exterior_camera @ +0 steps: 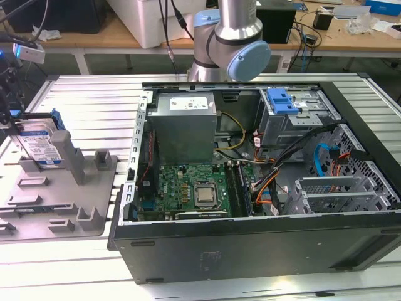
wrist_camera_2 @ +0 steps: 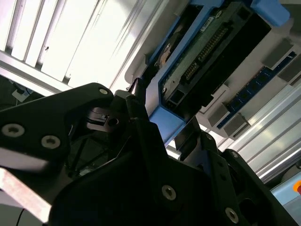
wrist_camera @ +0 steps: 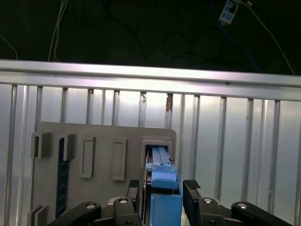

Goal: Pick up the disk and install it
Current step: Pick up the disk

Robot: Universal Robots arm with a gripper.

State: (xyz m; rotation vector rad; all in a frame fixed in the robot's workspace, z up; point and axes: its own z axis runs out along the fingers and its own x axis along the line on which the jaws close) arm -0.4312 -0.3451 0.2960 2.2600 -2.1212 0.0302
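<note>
**Disk about to be grasped in its tray, outside the case**

The flat rectangular silver hard drive in its blue plastic carrier, the disk, is being held upright on its edge in a slot of the flat grey plastic fixture tray. The tray is lying on the ribbed aluminium table, just beside the open black computer case, on the exterior view's left of it.

In the first wrist view the disk is being straddled by the part-open black gripper, with a finger beside each broad face.

Between the disk and the case, a grey upright post of the tray is standing just beside the disk. Past it, the way is being barred by the case's metal side wall.

Inside the case, the big grey metal power-supply box is seated against that wall, with the green motherboard next to it. At the case's far corner on the exterior view's right, a small blue plastic latch piece is resting on the metal drive cage. Orange cables are being trailed beneath the cage.
</note>
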